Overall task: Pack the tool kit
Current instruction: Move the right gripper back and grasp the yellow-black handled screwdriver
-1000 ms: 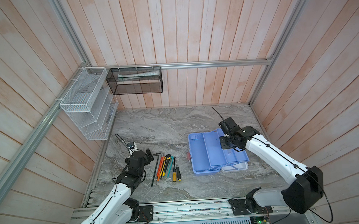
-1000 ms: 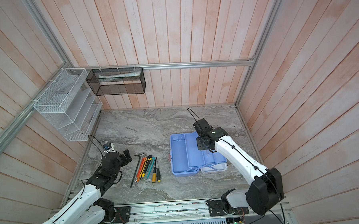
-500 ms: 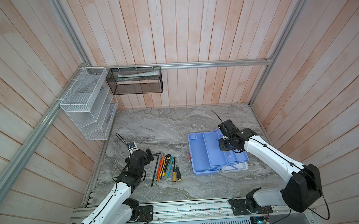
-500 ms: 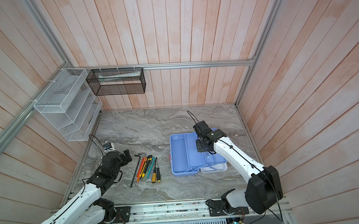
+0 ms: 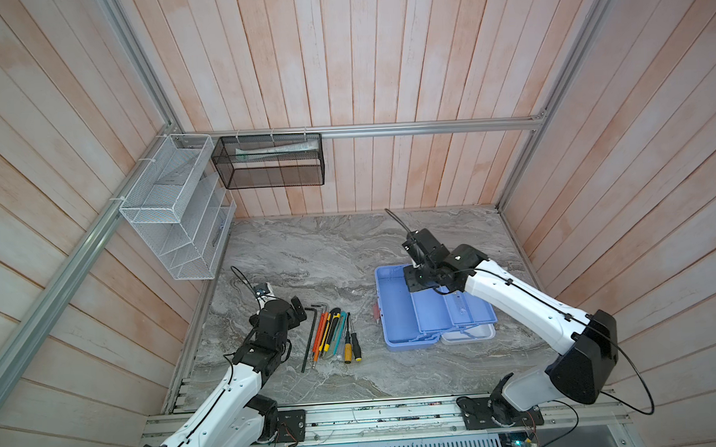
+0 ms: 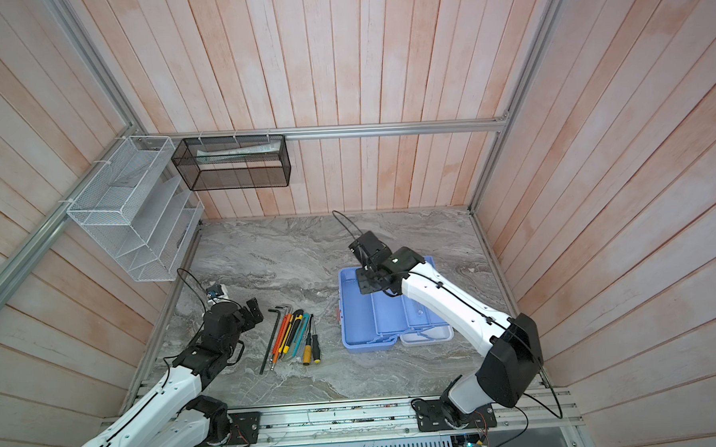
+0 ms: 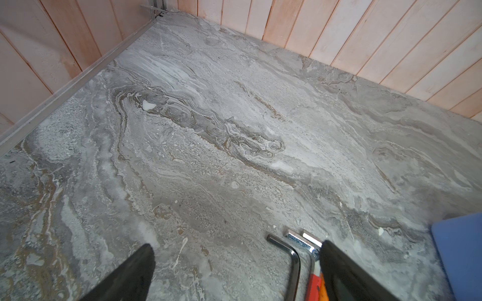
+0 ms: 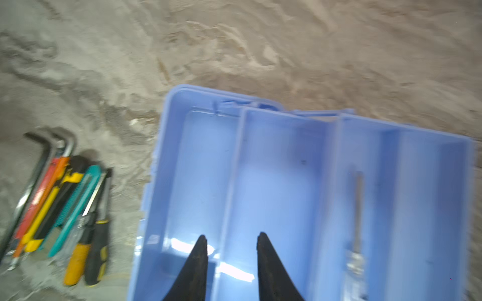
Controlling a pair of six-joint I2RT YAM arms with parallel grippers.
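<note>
- Tool kit sits open on the bench, right of centre. Its blue trays are fanned out, and the white lid shows from under them at the near-right corner.
- Progress: early, by the look of it. One slim tool lies in a tray compartment, too blurred to name. The other compartments in view look empty.
- Left to pack: hex keys, utility knives and screwdrivers. They are lined up side by side on the bench, left of the kit and apart from it. After that, prob. fold the trays in & shut the lid.
- Right hand: over the kit's far end, jaws parted w/ nothing btwn them. The tips are above the wall btwn the base & the first tray. Can't tell if they touch the plastic.
- Left hand: spread wide and empty, low over the bench just beside the bent ends of the hex keys. The kit is well apart from it, on the other side of the tool row.
</note>
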